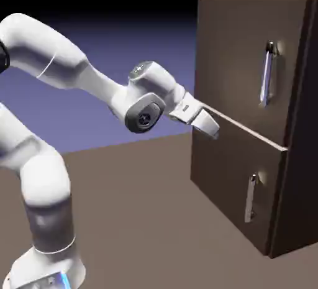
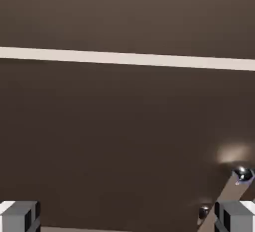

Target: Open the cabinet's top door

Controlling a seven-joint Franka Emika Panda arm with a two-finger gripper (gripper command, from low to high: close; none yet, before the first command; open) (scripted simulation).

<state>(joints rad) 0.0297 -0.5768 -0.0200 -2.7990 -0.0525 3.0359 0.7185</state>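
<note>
The dark-brown cabinet (image 1: 298, 157) stands at the right of the exterior view with both front doors flush. The top door (image 1: 233, 51) carries a long vertical silver handle (image 1: 267, 75) near its right side. My gripper (image 1: 210, 126) is open and holds nothing. It hangs close to the cabinet front near its left edge, level with the pale beige strip (image 1: 248, 131) between the two doors, well left of and below the handle. In the hand view brown wood (image 2: 124, 136) fills the picture, crossed by the beige strip (image 2: 124, 58). The open gripper (image 2: 127, 218) shows its fingertips (image 2: 20, 216) at the bottom corners.
The lower door (image 1: 223, 176) has a shorter silver handle (image 1: 250, 197). In the hand view part of a silver handle (image 2: 241, 175) shows at the lower right, by the right fingertip; which door it belongs to I cannot tell. Brown table (image 1: 136, 219) lies under the arm.
</note>
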